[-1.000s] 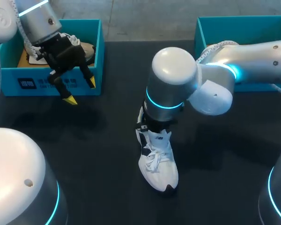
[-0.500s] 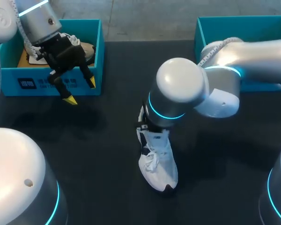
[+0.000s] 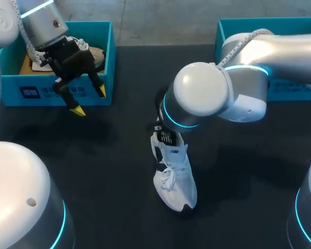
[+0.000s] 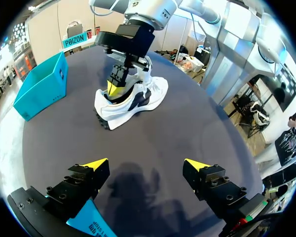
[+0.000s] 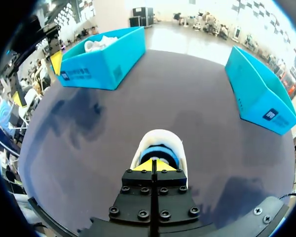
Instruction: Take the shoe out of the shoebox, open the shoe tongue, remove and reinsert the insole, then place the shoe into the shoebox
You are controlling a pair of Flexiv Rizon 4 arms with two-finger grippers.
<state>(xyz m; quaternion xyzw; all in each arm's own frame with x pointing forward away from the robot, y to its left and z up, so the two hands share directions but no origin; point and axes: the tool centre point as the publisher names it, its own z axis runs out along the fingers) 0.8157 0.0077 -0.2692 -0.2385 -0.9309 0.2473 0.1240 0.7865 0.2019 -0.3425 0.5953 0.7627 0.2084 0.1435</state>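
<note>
Our right gripper (image 5: 154, 165), fingers pressed together, sits in the collar of the shoe (image 3: 175, 181) at the table's middle, seemingly at the insole step, so next we must pull upward, while our left gripper (image 3: 90, 101) hangs spread.

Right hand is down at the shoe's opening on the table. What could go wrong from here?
1. The shoe stands free on the table. With the right hand shut in its opening, a pull might drag or tip the whole shoe.
2. The left hand hangs open by the far box, so nothing braces the shoe if it shifts.
</note>
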